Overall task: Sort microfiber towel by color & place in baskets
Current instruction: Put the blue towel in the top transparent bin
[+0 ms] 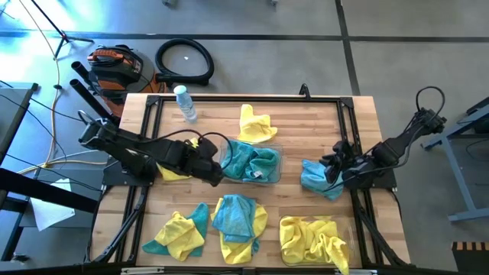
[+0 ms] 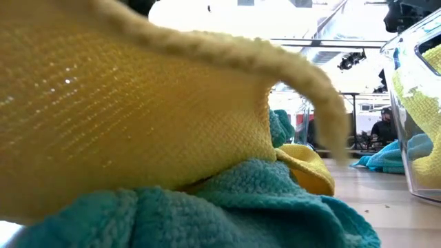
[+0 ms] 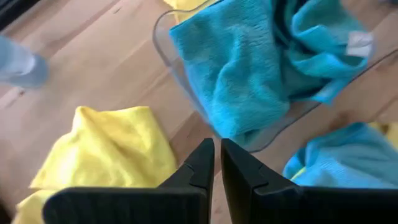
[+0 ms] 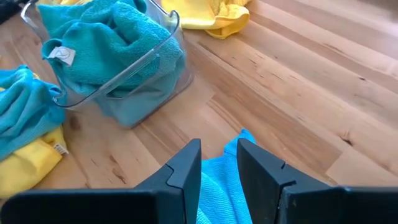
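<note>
A clear basket point(image 1: 273, 169) in the middle of the table holds teal towels point(image 1: 252, 159). My left gripper point(image 3: 217, 163) hovers shut and empty just left of that basket point(image 3: 180, 74), beside a yellow towel point(image 3: 109, 146) lying on the wood. At the table's right, my right gripper point(image 4: 219, 168) is part open above a teal towel point(image 1: 312, 179). A second basket point(image 1: 284, 221) at the near right holds yellow towels point(image 1: 313, 238). Another yellow towel point(image 1: 256, 124) lies at the far middle, and mixed yellow and teal towels point(image 1: 179, 233) lie along the near edge. My right gripper holds nothing between its two fingers, which slant down from the table's right side. The towel is bunched under the fingers, and lies on the table.
A clear plastic bottle point(image 1: 185, 103) lies at the far left of the table. A teal towel on a yellow one point(image 1: 238, 220) lies at the near middle. Bare wood shows between the middle basket and my right gripper.
</note>
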You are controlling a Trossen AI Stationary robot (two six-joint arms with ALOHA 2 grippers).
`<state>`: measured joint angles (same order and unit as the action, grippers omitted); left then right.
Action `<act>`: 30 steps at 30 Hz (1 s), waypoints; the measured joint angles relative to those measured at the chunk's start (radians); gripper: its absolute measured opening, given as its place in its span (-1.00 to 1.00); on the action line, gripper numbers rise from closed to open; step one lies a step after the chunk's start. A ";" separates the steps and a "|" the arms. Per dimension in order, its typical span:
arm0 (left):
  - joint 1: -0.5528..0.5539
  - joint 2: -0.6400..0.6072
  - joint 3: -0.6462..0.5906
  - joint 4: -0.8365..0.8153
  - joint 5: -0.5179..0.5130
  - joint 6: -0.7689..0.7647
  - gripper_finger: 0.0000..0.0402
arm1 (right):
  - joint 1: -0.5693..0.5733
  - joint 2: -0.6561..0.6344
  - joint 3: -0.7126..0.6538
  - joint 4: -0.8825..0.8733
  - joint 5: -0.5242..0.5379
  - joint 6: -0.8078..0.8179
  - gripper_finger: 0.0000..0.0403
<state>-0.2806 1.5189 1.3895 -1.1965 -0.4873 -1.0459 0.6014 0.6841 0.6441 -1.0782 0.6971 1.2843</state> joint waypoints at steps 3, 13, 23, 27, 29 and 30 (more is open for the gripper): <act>0.010 0.000 0.000 0.038 -0.001 -0.001 -0.89 | 0.000 -0.010 0.000 0.000 0.000 -0.010 -0.52; 0.045 0.000 0.000 0.068 0.050 -0.129 -0.46 | 0.000 -0.014 0.000 0.000 -0.001 -0.036 -0.52; 0.013 0.010 -0.001 0.192 0.086 -0.226 -0.33 | 0.000 -0.013 0.000 -0.001 -0.002 -0.036 -0.52; -0.019 0.042 0.000 0.227 0.086 -0.279 -0.36 | 0.000 -0.012 0.000 -0.001 -0.002 -0.036 -0.52; -0.037 0.060 -0.002 0.230 0.086 -0.312 -0.37 | 0.000 -0.012 0.000 -0.002 -0.004 -0.036 -0.52; -0.045 0.070 0.000 0.242 0.086 -0.326 -0.38 | 0.000 -0.012 0.000 -0.002 -0.011 -0.035 -0.52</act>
<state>-0.3260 1.5890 1.3894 -0.9542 -0.4015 -1.3720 0.6014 0.6716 0.6441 -1.0801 0.6861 1.2492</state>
